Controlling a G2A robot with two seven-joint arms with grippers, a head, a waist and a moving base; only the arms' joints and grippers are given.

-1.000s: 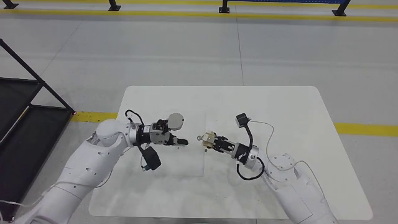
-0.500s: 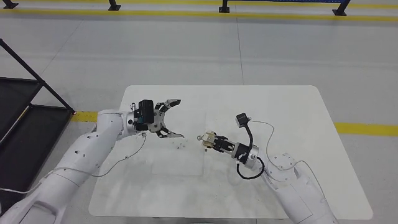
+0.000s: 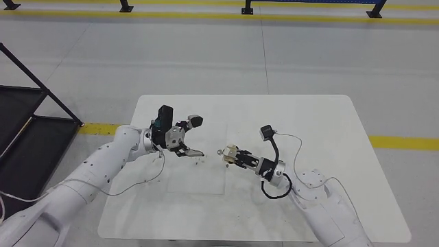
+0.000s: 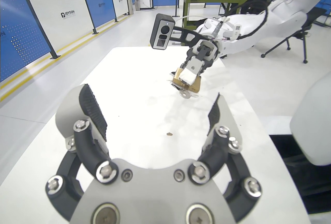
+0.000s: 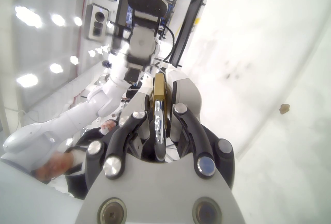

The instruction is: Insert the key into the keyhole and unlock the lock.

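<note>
Left gripper (image 3: pixel 197 136) gapes empty over bare table (image 3: pixel 309 123), well inside its edges, apart from the lock (image 4: pixel 196 83) clamped in the right gripper (image 3: pixel 231 154); it has turned lockward.

Your table (image 3: pixel 309 116) is white, marked by one small brown speck (image 4: pixel 169 134). The lock (image 4: pixel 193 86) is brass-yellow with a shiny silver shackle (image 5: pixel 159 119), and the key (image 4: pixel 186 94) is silver too. Your right gripper (image 4: pixel 192 75) is black with white fingertips (image 4: pixel 187 77). Your left gripper (image 4: pixel 152 103) is silver-grey and black; its pads (image 4: pixel 91 106) are black, finely ribbed. Beyond, you see pale grey floor (image 3: pixel 206 55), yellow lines (image 3: pixel 171 15) and blue dotted barriers (image 4: pixel 18 36).
</note>
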